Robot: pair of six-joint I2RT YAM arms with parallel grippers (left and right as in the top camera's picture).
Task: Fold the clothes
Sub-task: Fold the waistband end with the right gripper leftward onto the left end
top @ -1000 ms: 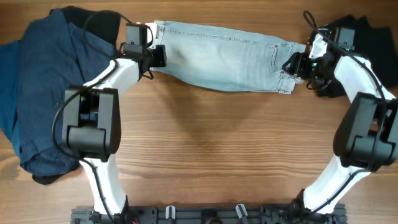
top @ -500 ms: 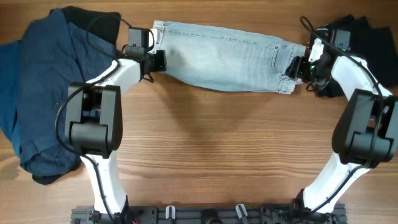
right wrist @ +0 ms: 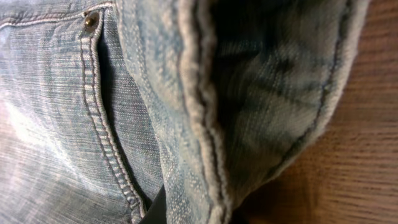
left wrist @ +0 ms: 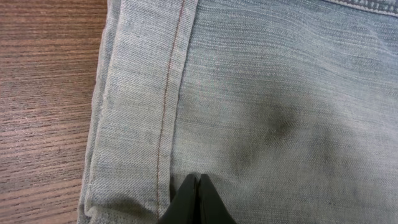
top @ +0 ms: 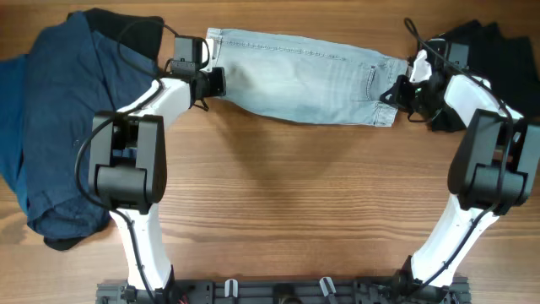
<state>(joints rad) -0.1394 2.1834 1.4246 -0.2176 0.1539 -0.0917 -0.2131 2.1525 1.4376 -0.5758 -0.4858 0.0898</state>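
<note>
The light-blue denim shorts (top: pixel 295 76) lie stretched sideways along the far part of the wooden table (top: pixel 295 194). My left gripper (top: pixel 214 82) sits at their left end. In the left wrist view its black fingertips (left wrist: pixel 198 199) are pressed together on the denim (left wrist: pixel 280 93) beside the hem seam. My right gripper (top: pixel 398 91) is at the right end, shut on a bunched, lifted edge of the shorts (right wrist: pixel 62 124). There only one dark finger (right wrist: pixel 157 210) shows under the folded cloth, next to a pocket seam and rivet (right wrist: pixel 91 20).
A dark blue garment (top: pixel 59 118) is heaped at the left, with black cloth (top: pixel 139 29) behind it. Another black garment (top: pixel 489 51) lies at the far right, behind the right arm. The arms' mounting rail (top: pixel 278 291) runs along the near edge.
My right gripper has closed on the shorts' right edge and shifted slightly to the left. The left gripper has stayed shut, almost in place.
</note>
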